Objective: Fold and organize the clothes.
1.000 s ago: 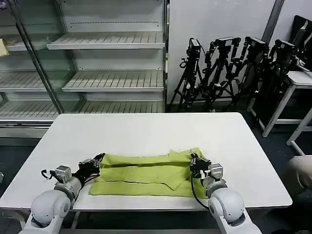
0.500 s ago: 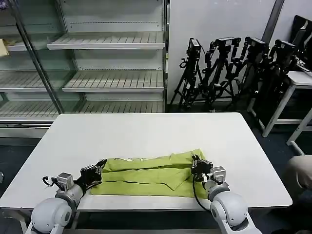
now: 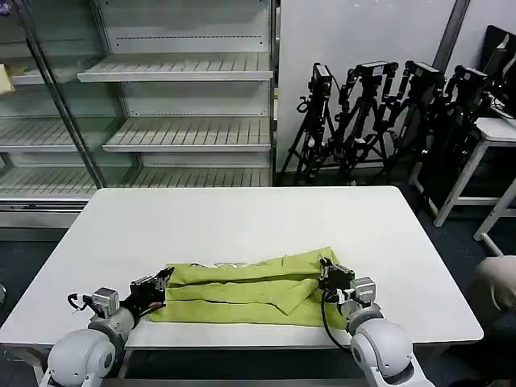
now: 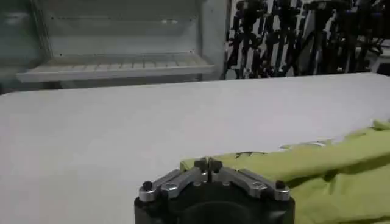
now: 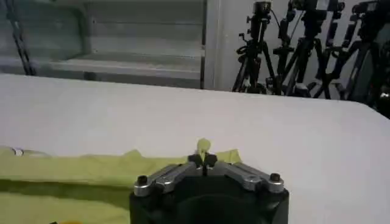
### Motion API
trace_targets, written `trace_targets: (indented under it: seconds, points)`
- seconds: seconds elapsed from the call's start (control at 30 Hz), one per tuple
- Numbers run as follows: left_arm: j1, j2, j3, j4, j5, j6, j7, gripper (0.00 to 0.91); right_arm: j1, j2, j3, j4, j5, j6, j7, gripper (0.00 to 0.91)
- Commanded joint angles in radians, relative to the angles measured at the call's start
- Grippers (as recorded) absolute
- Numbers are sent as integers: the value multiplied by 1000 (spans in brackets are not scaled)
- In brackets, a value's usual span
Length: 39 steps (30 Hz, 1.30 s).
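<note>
Left tool [image 3: 164, 278] and right tool [image 3: 324, 271] each pinching shirt [image 3: 242, 292], tripods [image 3: 387, 121] behind table [image 3: 242, 218]

Left claw [image 3: 164, 280] pinched closed, low and forward, right claw [image 3: 323, 268] likewise closed, level with it

You had no readable text, label, brand, number or sign anywhere in these views. The shirt [image 3: 250, 289] had a printed design partly showing at its far edge, and the small pale mark near its collar edge in the left wrist view was possibly a tag, but it was too small to read. The shelves [image 3: 177, 72] and the tripods [image 3: 379, 113] behind the table [image 3: 242, 218] bore nothing legible.
</note>
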Motion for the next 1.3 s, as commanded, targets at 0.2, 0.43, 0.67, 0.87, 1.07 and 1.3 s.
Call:
trace_targets:
  seconds: [0.2,0.43,0.67,0.87,1.07,1.3]
  points:
    - [9,-1,-5,-21,43,4,-1,907,-27,-9,4,13,-17,-1,-34,907]
    - [33,0,-24,-91,-93,-3,-119,907,-55,-21,36,58,-14,0,-34,907]
    - [77,-30,14,-104,-154,28,-299,907,-106,-18,69,117,-15,0,-34,907]
    - [103,-36,9,-84,-164,22,-296,907,-118,-14,77,131,-17,1,-30,907]
    - [104,-56,20,-65,-190,21,-292,20,-121,-7,73,133,-19,1,-26,907]
    - [119,-81,34,-58,-201,-9,-264,10,-124,-1,73,131,-20,2,-23,907]
